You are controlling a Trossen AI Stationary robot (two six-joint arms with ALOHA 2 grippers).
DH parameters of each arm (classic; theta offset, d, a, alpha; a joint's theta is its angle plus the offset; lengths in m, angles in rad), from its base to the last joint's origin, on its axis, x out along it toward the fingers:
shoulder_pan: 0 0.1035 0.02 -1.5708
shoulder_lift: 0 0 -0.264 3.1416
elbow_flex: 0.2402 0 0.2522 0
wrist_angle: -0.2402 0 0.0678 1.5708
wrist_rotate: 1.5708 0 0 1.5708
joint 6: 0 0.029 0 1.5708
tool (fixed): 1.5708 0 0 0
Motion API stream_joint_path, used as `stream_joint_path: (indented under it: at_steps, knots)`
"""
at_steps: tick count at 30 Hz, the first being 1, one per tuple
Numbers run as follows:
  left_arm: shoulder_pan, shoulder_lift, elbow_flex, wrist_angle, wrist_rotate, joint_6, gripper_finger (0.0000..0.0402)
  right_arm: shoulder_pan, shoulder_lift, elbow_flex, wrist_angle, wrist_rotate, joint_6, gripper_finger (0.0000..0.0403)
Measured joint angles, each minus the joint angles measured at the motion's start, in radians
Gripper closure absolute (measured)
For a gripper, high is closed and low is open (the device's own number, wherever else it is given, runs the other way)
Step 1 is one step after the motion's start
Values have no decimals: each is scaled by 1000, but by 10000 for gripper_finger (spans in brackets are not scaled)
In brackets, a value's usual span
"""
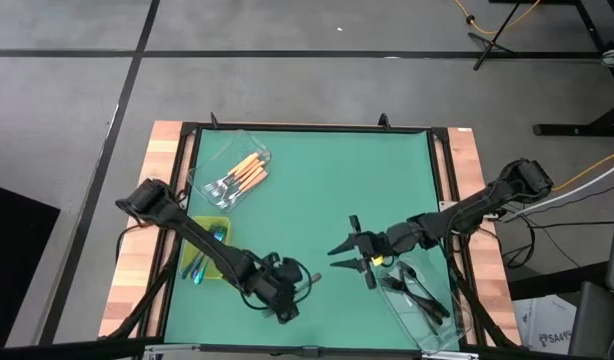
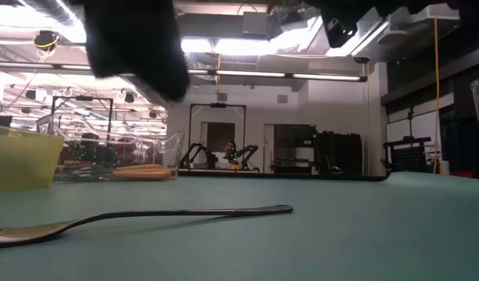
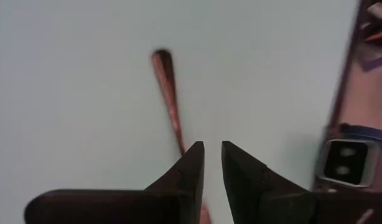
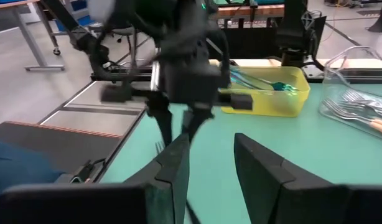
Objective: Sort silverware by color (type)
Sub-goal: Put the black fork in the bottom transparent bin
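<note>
The left gripper [image 3: 213,163] is hovering over a lone fork [image 3: 169,93] lying flat on the green mat [image 1: 317,180], fingers narrowly parted, gripping nothing. The right gripper [image 4: 211,158] is waiting nearby with jaws apart, beside the clear tub [image 1: 427,310] of dark forks [image 1: 419,290].

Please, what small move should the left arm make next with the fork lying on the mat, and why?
Probably lower the left claw a little and close it on the fork. In the left wrist view its fingers stand slightly apart directly over the slim handle, which still lies flat on the green mat, not yet gripped. The right claw waits, open, beside the clear tub.
</note>
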Motion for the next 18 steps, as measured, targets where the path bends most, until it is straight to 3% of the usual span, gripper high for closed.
stream_joint_path:
  at_steps: [8, 18]
  knots:
    - [-2, 95, 0, -8, 77, -8, 353, 29, 0, 0, 0, 6, 0, 285]
    - [-5, 139, 0, -11, 78, -9, 353, 26, 4, 0, 0, 6, 13, 285]
